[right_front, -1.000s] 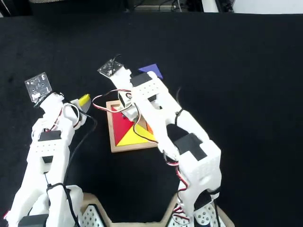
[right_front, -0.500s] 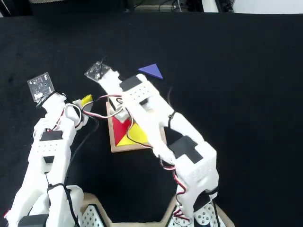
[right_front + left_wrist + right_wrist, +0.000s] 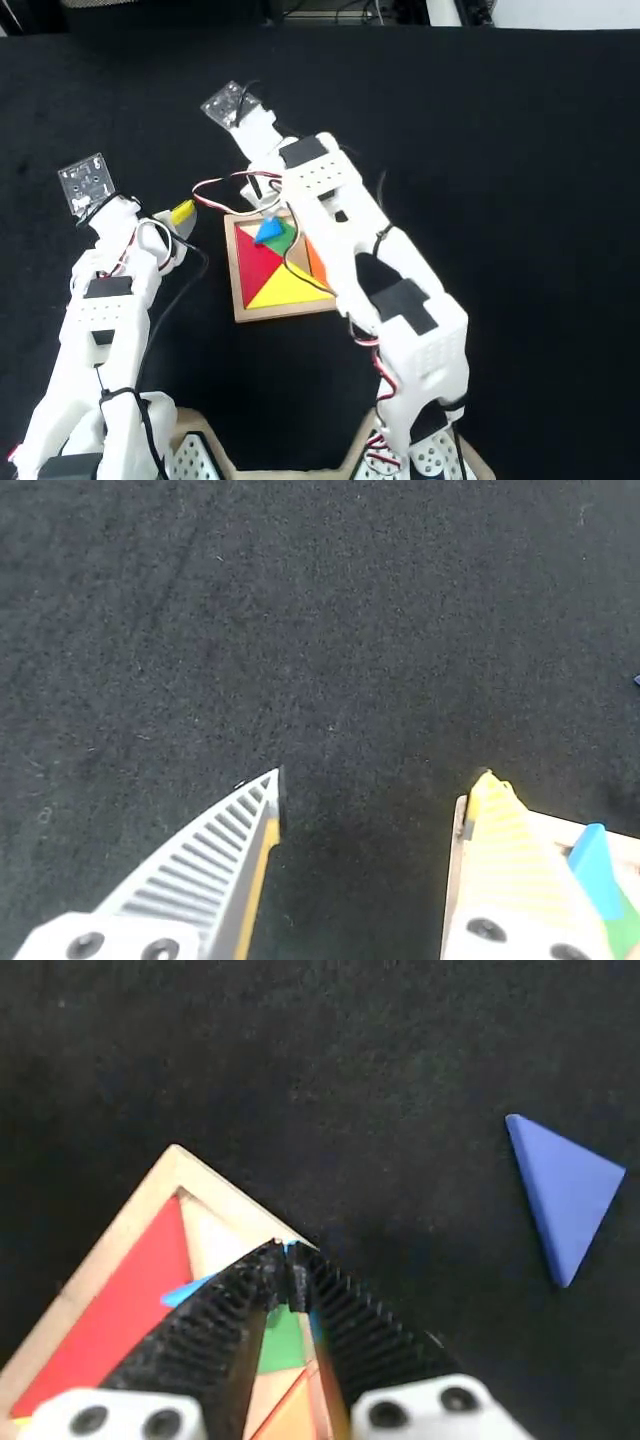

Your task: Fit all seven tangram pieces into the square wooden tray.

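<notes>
Right gripper shut on nothing over wooden tray, left gripper spread wide, holding nothing.

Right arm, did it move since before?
Yes. The right arm stretched farther across the table, to the wooden tray's far edge, jaws shut on nothing.

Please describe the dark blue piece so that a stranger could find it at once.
On the black table, look beyond the corner of the wooden tray. The dark blue triangle lies flat there by itself, apart from the coloured pieces inside it.
</notes>
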